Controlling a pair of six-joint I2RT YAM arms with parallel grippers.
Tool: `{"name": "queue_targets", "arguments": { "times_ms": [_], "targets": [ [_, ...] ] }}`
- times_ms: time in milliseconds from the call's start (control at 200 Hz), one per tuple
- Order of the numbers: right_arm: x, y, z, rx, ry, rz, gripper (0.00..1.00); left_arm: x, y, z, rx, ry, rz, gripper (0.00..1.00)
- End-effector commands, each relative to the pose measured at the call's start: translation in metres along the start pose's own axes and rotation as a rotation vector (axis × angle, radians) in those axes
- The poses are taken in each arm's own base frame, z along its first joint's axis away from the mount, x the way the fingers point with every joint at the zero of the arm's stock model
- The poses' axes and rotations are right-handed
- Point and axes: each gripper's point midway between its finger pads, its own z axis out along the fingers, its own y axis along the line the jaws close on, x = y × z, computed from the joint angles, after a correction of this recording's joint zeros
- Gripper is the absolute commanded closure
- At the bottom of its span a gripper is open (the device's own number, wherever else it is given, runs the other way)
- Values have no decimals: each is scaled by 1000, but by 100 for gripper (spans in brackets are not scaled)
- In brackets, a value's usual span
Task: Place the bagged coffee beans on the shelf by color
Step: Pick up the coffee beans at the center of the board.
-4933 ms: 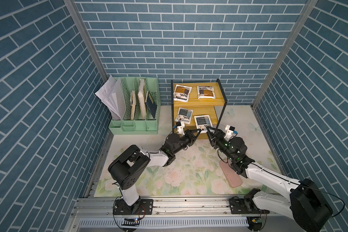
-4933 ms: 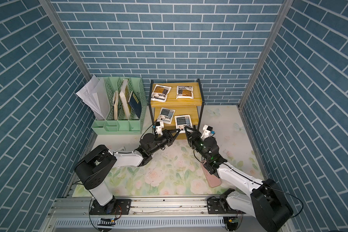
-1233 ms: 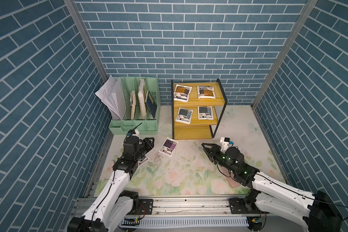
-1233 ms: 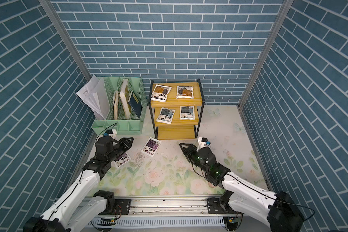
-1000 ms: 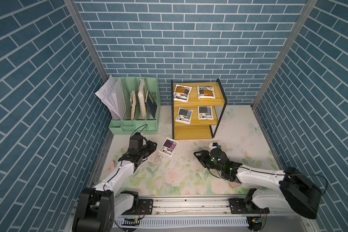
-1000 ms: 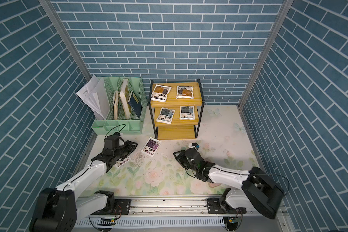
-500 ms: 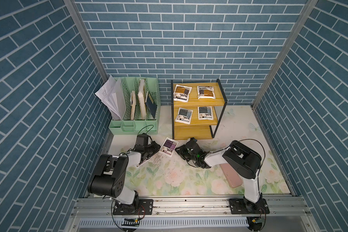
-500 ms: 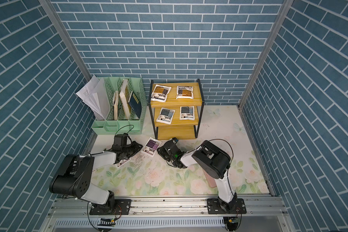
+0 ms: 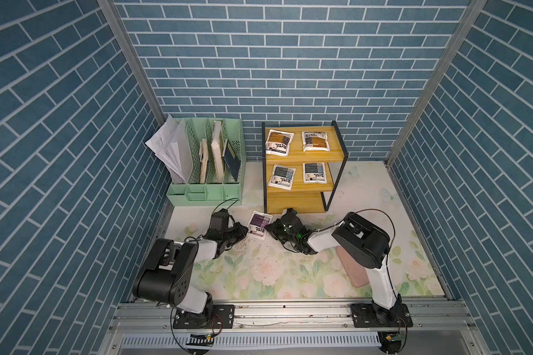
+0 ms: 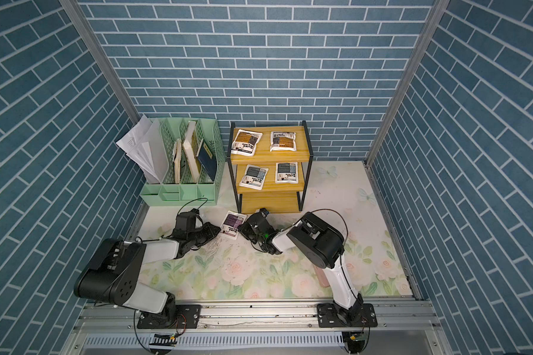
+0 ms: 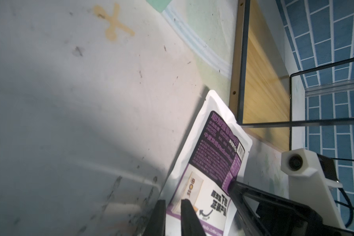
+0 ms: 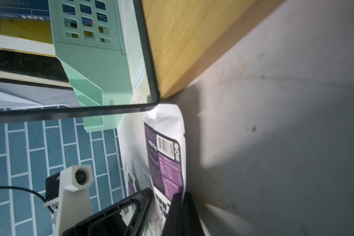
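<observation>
A purple bag of coffee beans (image 9: 260, 223) (image 10: 234, 223) lies on the floral mat just in front of the shelf (image 9: 296, 204). My left gripper (image 9: 243, 231) (image 11: 173, 202) pinches its near left edge, the jaws almost together. My right gripper (image 9: 270, 229) (image 12: 181, 195) is shut on its opposite edge. In the wrist views the bag (image 11: 219, 155) (image 12: 168, 159) reaches toward the shelf's black frame. A sliver of a second purple bag (image 12: 131, 183) shows behind it. Two orange-brown bags (image 9: 278, 142) lie on the top board and two blue-grey ones (image 9: 281, 175) on the middle board.
A mint green file organizer (image 9: 206, 190) with papers and books stands left of the shelf. A pink oblong case (image 9: 351, 270) lies on the mat, partly under my right arm. Brick walls close in on three sides, and a metal rail runs along the front.
Both arms have swung left and down to the purple bag by the shelf. The right gripper has closed on its edge, and the left has narrowed onto the other edge.
</observation>
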Motion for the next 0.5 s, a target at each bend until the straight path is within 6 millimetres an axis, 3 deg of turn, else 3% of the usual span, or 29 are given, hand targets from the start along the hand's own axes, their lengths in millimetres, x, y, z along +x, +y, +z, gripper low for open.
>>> {"name": "queue_targets", "arguments": {
  "times_ms": [0,160,240,350,495],
  "targets": [
    [7,13,-13,-60,50,-74,100,10,-1,-14,-11,23,17,78],
    [25,17,-39,-137,244,-210,100,13,-18,-35,47,14,82,74],
    [32,-1,-60,-99,327,-308,100,27,-28,-41,124,45,88,72],
    [21,-32,-97,-39,350,-369,100,48,-32,-46,181,77,87,68],
    [20,-44,-129,-100,446,-328,100,67,-39,-54,281,106,70,63]
  ]
}}
